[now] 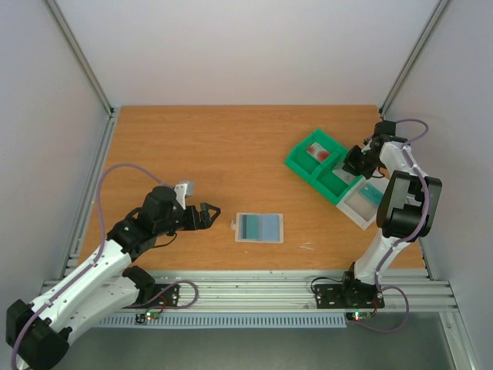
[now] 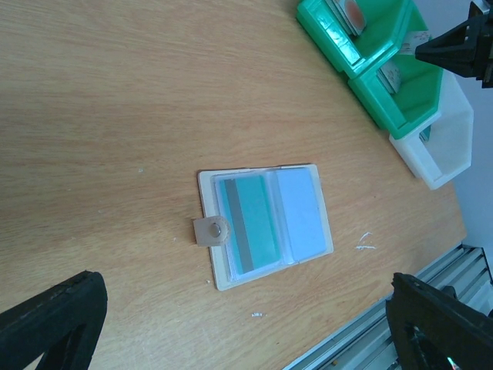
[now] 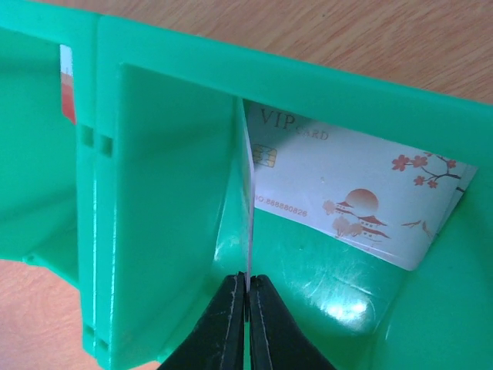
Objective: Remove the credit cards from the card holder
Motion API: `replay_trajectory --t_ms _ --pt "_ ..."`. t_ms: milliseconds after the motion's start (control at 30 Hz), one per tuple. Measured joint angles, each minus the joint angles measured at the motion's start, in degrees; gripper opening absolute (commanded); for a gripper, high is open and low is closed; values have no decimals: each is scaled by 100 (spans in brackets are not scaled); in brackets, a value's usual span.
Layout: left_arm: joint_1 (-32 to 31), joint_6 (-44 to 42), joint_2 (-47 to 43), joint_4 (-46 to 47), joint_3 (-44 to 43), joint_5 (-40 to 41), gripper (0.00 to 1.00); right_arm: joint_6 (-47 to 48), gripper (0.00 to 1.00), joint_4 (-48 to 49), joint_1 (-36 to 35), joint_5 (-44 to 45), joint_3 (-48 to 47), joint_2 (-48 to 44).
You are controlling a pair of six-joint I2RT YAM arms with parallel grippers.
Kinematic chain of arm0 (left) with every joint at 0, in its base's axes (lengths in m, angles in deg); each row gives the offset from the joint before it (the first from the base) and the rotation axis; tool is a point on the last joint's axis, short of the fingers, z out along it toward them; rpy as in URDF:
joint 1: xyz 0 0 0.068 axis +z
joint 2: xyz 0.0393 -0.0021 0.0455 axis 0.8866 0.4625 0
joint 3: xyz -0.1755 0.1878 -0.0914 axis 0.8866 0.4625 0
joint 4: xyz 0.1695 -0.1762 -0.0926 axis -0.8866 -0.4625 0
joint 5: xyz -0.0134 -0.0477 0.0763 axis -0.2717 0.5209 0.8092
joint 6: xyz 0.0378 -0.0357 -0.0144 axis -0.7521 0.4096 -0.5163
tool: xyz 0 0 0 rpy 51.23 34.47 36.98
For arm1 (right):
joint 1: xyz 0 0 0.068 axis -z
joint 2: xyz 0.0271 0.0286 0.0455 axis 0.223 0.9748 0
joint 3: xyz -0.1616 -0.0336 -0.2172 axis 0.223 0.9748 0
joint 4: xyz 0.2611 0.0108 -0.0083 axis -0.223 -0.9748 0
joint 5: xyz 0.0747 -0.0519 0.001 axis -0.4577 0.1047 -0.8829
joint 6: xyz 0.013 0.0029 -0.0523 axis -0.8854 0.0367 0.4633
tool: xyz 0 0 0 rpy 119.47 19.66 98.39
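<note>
The card holder [image 1: 259,227] [image 2: 209,223] lies open and flat on the wooden table, its small tab [image 2: 209,230] on the left short edge. A teal credit card [image 2: 250,223] sits in its left pocket, and the blue right pocket is empty. My left gripper [image 1: 202,216] [image 2: 246,331] hovers open just left of the holder, touching nothing. My right gripper [image 1: 350,166] [image 3: 247,289] is down inside a compartment of the green tray [image 3: 162,193], shut on a thin credit card [image 3: 248,200] seen edge-on. A white VIP card [image 3: 347,196] leans against the compartment wall behind it.
The green compartment tray [image 1: 302,163] [image 2: 331,35] stands at the right back, with a pinkish-red card [image 1: 316,152] in its far compartment. A white bin [image 1: 356,208] [image 2: 451,146] adjoins it and holds a teal card [image 1: 371,193]. The table's metal rail [image 1: 254,289] runs along the near edge.
</note>
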Motion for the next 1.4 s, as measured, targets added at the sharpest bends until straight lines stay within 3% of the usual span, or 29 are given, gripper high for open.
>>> replay_trajectory --t_ms 967,1400 --pt "0 170 -109 -46 68 -63 99 -437 16 -514 0 1091 -321 293" --pt "0 -68 76 -420 63 107 98 -988 24 -1019 -302 1453 -566 219"
